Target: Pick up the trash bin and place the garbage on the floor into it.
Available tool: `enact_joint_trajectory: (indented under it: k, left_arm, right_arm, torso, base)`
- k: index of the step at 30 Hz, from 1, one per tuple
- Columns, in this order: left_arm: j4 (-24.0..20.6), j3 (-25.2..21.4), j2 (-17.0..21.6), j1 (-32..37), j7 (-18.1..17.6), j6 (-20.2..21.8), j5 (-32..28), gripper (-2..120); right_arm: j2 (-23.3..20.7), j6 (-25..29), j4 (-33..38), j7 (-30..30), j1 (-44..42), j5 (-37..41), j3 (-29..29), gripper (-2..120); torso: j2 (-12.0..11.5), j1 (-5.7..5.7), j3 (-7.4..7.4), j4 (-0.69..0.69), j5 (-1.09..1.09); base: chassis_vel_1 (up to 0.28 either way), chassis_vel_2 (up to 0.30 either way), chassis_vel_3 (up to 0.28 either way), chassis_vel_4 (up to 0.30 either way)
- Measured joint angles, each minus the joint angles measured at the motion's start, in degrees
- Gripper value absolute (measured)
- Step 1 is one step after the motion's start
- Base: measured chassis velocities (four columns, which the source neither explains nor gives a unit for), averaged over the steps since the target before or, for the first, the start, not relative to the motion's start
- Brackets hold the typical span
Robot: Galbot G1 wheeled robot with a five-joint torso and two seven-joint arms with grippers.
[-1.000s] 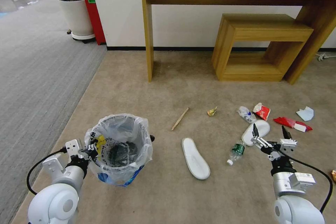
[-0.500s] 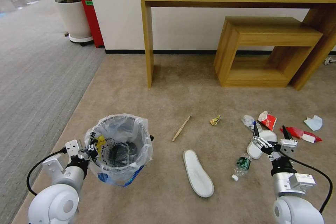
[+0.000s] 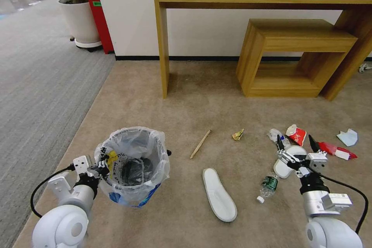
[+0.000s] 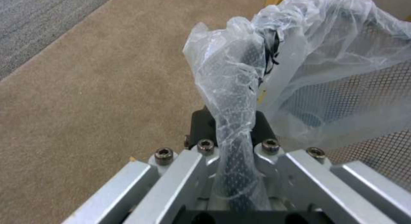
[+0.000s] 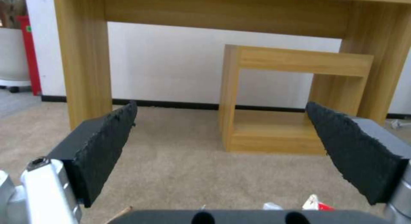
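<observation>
Head view, bin: trash bin [image 3: 131, 164] sitting low at the robot's left, clear liner puffed over the rim, blue showing at the base, a few dark and yellow bits already inside.
Head view, left tool: left tool [image 3: 101, 166] clamped right on the bin's near rim, liner and mesh pinched together. Can't tell if the bin rests on the carpet or hangs just off it.
Head view, right tool: right tool [image 3: 296, 148] spread wide with nothing in it, hovering over the second slipper [image 3: 290, 155] at the robot's right.
Head view, garbage: nearer slipper [image 3: 219, 194] lying flat between bin and right arm, green-label bottle [image 3: 266, 186] just beside the right arm, wooden stick [image 3: 200, 144] and small yellow scrap [image 3: 237, 135] farther out, crumpled clear bottle [image 3: 276, 135], red carton [image 3: 297, 134], red wrapper [image 3: 335, 150] and pale mask [image 3: 347, 137] in a cluster past the tool.
Left wrist view: plastic liner [image 4: 233, 89] bunched up and running down between the closed jaws, black mesh wall [image 4: 377, 99] right alongside. Grip looks solid.
Right wrist view: black pads [image 5: 107, 143] far apart, nothing between them, desk and little wooden stand ahead over the carpet.
Progress: bin secured, so step one looks pretty much done. Most of the litter still on the floor, so the bulk of the job left.
</observation>
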Motion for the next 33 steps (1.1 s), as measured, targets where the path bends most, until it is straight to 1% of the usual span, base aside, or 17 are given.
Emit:
enact_joint_trajectory:
  k: [5, 10, 12, 13, 15, 16, 17, 18, 19, 20, 21, 24, 25, 28, 33]
  left_arm:
    - [0.1, 0.0, 0.0, 0.0, 0.0, 0.0, 0.0, 2]
    - [0.4, 0.0, 0.0, -0.2, 0.1, -0.1, 0.1, 2]
    - [0.7, 0.0, 0.0, -0.2, 0.1, -0.1, 0.1, 2]
    - [0.7, 0.0, 0.0, -0.2, 0.1, -0.1, 0.1, 2]
    - [1.1, 0.1, 0.0, -0.2, 0.2, -0.4, 0.3, 2]
    - [1.3, 0.1, -0.1, -0.3, 0.3, -0.5, 0.4, 2]
    - [1.4, 0.2, -0.1, -0.3, 0.3, -0.6, 0.5, 2]
    - [1.4, 0.2, -0.1, -0.3, 0.3, -0.6, 0.5, 2]
    - [1.6, 0.2, -0.2, -0.3, 0.3, -0.7, 0.6, 2]
    - [1.7, 0.3, -0.2, -0.4, 0.4, -0.7, 0.7, 2]
    - [1.7, 0.3, -0.2, -0.4, 0.4, -0.7, 0.7, 2]
    - [1.9, 0.4, -0.2, -0.4, 0.4, -0.8, 0.7, 2]
    - [1.9, 0.4, -0.2, -0.4, 0.4, -0.8, 0.7, 2]
    - [2.1, 0.4, 0.0, -0.5, 0.4, -0.8, 0.7, 2]
    - [2.2, 0.5, -0.1, -0.5, 0.5, -0.9, 0.9, 2]
  right_arm:
    - [-0.2, -0.1, 0.1, -0.5, -0.2, 0.8, 0.0, 100]
    - [-1.0, -0.8, 0.5, -3.5, -0.8, 3.8, 0.0, 100]
    - [-1.6, -1.2, 0.6, -6.9, -1.2, 6.9, 0.3, 100]
    - [-1.6, -1.2, 0.6, -6.9, -1.2, 6.9, 0.3, 100]
    - [-2.3, -0.3, -0.7, -13.3, -1.6, 8.3, 0.8, 100]
    - [-2.8, 1.1, -1.9, -17.9, -1.8, 8.8, 1.0, 100]
    - [-3.1, 2.0, -2.7, -21.0, -1.8, 8.9, 1.2, 100]
    - [-3.1, 2.0, -2.7, -21.0, -1.8, 8.9, 1.2, 100]
    - [-3.5, 3.3, -3.7, -24.2, -2.0, 8.9, 1.2, 100]
    - [-3.7, 3.9, -4.3, -26.0, -2.2, 8.9, 1.2, 100]
    - [-3.7, 3.9, -4.3, -26.0, -2.2, 8.9, 1.2, 100]
    - [-4.5, 5.7, -6.3, -30.3, -2.4, 7.4, 1.1, 100]
    - [-4.5, 5.7, -6.3, -30.3, -2.4, 7.4, 1.1, 100]
    - [-5.5, 7.3, -8.4, -33.9, -2.6, 5.3, 1.1, 100]
    - [-6.4, 8.5, -10.3, -36.0, -2.8, 2.8, 0.9, 100]
  torso:
    - [0.0, 0.00, 0.00, 0.00, 0.00]
    - [0.0, 0.00, 0.00, 0.00, 0.00]
    - [0.0, 0.00, 0.00, 0.00, 0.00]
    - [0.0, 0.00, 0.00, 0.00, 0.00]
    - [0.0, 0.00, 0.00, 0.00, 0.00]
    - [0.0, 0.00, 0.00, 0.00, 0.00]
    - [0.0, 0.00, 0.00, 0.00, 0.00]
    - [0.0, 0.00, 0.00, 0.00, 0.00]
    - [0.0, 0.00, 0.00, 0.00, 0.00]
    - [0.0, 0.00, 0.00, 0.00, 0.00]
    - [0.0, 0.00, 0.00, 0.00, 0.00]
    - [0.0, 0.00, 0.00, 0.00, 0.00]
    - [0.0, 0.00, 0.00, 0.00, 0.00]
    - [0.0, 0.00, 0.00, 0.00, 0.01]
    - [0.0, 0.00, 0.00, 0.00, 0.00]
  base:
    - [0.000, 0.000, 0.000, 0.000]
    - [0.000, 0.000, 0.000, 0.000]
    - [0.000, 0.000, 0.000, 0.000]
    - [0.000, 0.000, 0.000, 0.000]
    - [0.000, 0.000, 0.000, 0.000]
    - [0.000, 0.000, 0.000, 0.000]
    - [0.000, 0.000, 0.000, 0.000]
    - [0.000, 0.000, 0.000, 0.000]
    - [0.000, 0.000, 0.000, 0.000]
    - [0.000, 0.000, 0.000, 0.000]
    - [0.000, 0.000, 0.000, 0.000]
    - [0.000, 0.000, 0.000, 0.000]
    - [0.000, 0.000, 0.000, 0.000]
    - [0.000, 0.000, 0.000, 0.000]
    - [0.000, 0.000, 0.000, 0.000]
